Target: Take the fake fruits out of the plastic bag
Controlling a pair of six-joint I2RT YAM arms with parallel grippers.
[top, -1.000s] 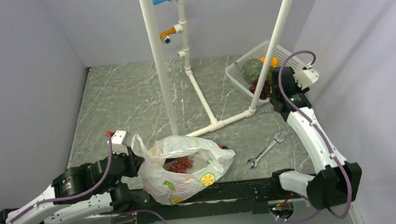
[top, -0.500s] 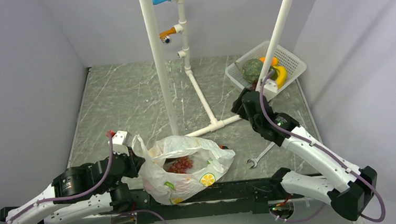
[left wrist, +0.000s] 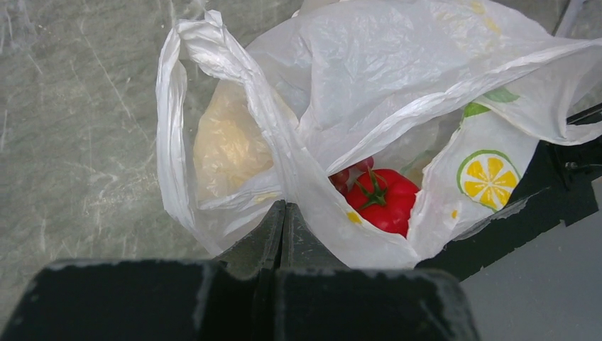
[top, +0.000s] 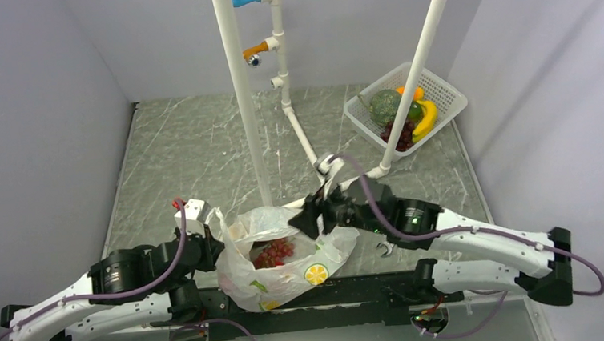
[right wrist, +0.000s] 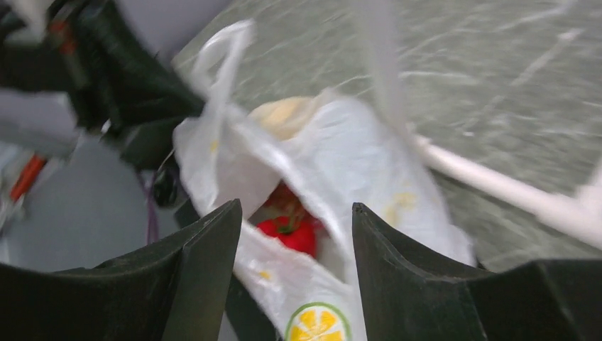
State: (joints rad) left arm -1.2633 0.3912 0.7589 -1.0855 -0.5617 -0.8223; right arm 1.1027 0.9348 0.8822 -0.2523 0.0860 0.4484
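The right tool [right wrist: 294,213], spread, is hovering over the mouth of the translucent white lemon-printed plastic bag [top: 314,272]. The left tool [left wrist: 284,226], pressed together, is pinching that bag's rim. Inside the bag, a glossy red plastic tomato [left wrist: 380,202] and a light red grape bunch [top: 275,253] are lying. Descending straight, clear of loose film, is looking wisest.

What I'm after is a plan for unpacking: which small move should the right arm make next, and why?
Probably lower the open right fingers into the plastic bag toward the red fruit. The left fingers are shut on the bag's edge, its mouth gapes, and the right fingers hover just above it.
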